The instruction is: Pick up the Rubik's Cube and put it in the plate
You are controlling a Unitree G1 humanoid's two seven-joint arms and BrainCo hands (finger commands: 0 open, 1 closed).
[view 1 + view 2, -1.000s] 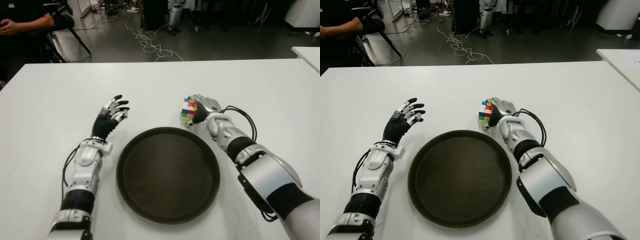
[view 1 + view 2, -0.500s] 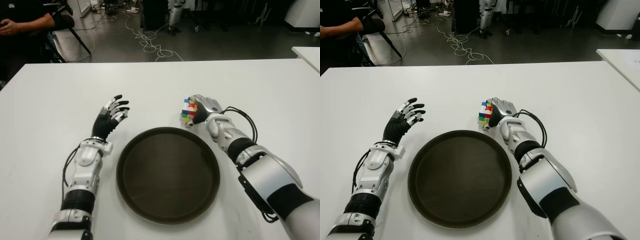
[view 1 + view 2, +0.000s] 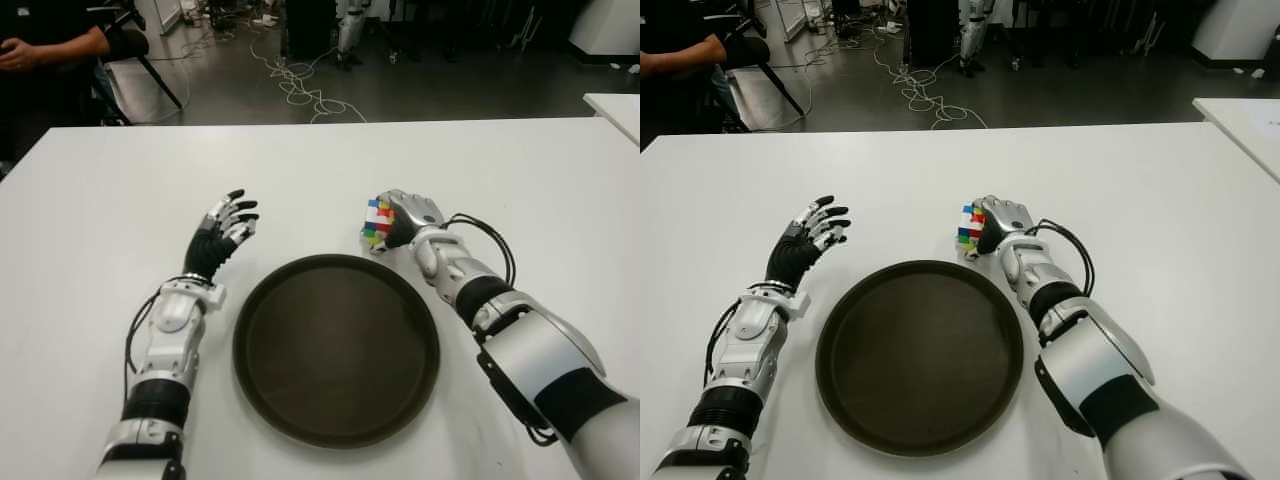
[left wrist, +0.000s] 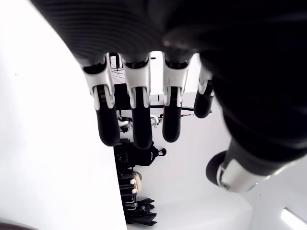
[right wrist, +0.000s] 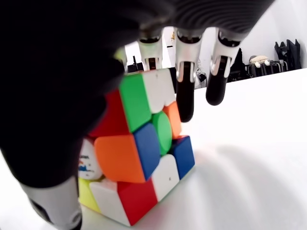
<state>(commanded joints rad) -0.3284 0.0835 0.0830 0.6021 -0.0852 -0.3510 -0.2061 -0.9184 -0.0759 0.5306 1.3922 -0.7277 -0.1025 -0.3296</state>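
1. Multicoloured Rubik's Cube (image 3: 378,222) is sitting in my right hand (image 3: 408,215), fingers curling around it, just beyond the far right rim of the dark plate (image 3: 336,420).
2. I'm holding my left hand (image 3: 222,232) left of the plate, fingers spread and gripping nothing.

Hardly any writing can be read; the one printed mark is a small blue logo on a white sticker of the cube (image 5: 136,153), on the face beside the thumb of the right hand (image 5: 57,120), its letters too small to make out. The plate (image 3: 335,345) near the cube carries no label or number.
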